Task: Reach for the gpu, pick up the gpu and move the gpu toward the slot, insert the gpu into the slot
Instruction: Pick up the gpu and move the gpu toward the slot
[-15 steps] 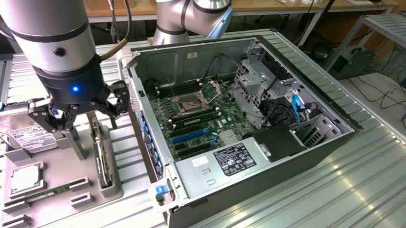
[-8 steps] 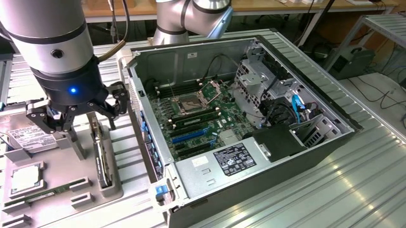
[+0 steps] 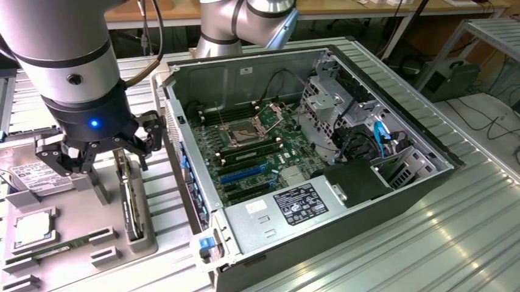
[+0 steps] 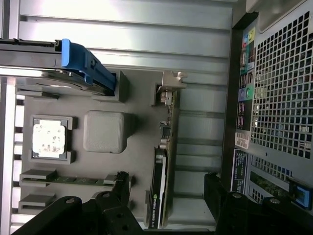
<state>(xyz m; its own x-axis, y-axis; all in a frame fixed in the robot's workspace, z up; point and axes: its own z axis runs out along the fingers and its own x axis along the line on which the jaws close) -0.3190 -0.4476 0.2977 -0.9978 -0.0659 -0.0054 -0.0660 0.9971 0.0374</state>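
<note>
The gpu [image 3: 130,207] is a thin dark card standing on edge in a grey holder tray [image 3: 162,213], at the exterior view's left of the open computer case. In the wrist view the gpu [image 4: 162,171] shows edge-on, with its silver bracket [image 4: 168,83] at the far end. My gripper [image 3: 96,159] hangs open just above the tray and the card's far end. Seen from the wrist, the gripper [image 4: 166,200] has one dark finger on each side of the card's line, and it holds nothing. The blue slot [image 3: 243,174] lies on the motherboard inside the case.
The tray also carries a hard drive with a blue handle [image 4: 78,61], a processor chip [image 4: 49,137] and a green memory stick [image 4: 68,179]. The computer case [image 3: 422,182] lies open, and its rear grille [image 4: 283,98] stands close beside the tray. A ribbed metal table [image 3: 455,243] lies underneath.
</note>
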